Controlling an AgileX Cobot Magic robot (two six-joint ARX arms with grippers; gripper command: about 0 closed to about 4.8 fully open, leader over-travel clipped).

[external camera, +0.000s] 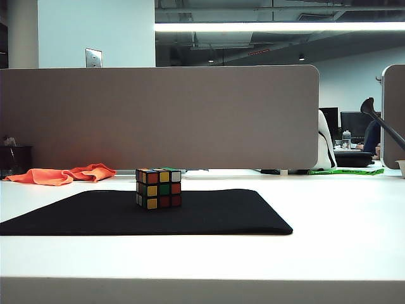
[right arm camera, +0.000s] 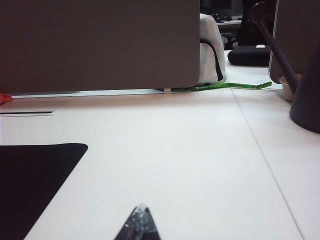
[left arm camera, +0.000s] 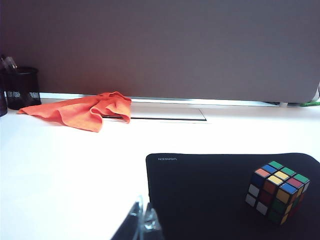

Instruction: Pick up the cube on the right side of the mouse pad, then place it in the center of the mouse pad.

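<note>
The cube (external camera: 158,188) sits near the centre of the pad (external camera: 228,215) on the bench (external camera: 329,209), the cloth (external camera: 63,174) at ten o'clock, as closed left pincer (left arm camera: 144,225) and right pincer (right arm camera: 137,225) stay level and raised, empty; the placing looks done, calling only for retreat.

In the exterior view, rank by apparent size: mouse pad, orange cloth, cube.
1. mouse pad, by far the widest.
2. orange cloth, though it lies farther back, so its true size is unsure.
3. cube.
</note>
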